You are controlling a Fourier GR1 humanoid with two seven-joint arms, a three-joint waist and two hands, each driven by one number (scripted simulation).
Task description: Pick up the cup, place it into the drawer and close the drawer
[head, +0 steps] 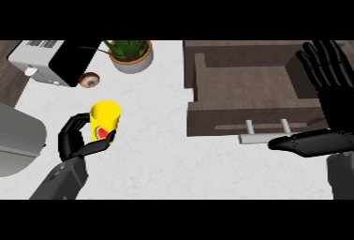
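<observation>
A yellow cup (105, 118) with a red mark on its side stands upright on the white counter, left of centre. My left hand (75, 138) is at the cup's lower left, its fingers and thumb curled round the cup's base. The brown wooden drawer (249, 82) stands pulled open at the upper right, its inside bare, with a light metal handle (266, 133) on its front. My right hand (330, 93) is held open with straight fingers pointing up, over the drawer's right side, its thumb reaching left near the handle.
A white and black toaster (52, 61) sits at the upper left. A potted plant (130, 55) stands behind the cup, with a small round brown object (88, 79) beside the toaster. A grey curved object (17, 140) fills the left edge.
</observation>
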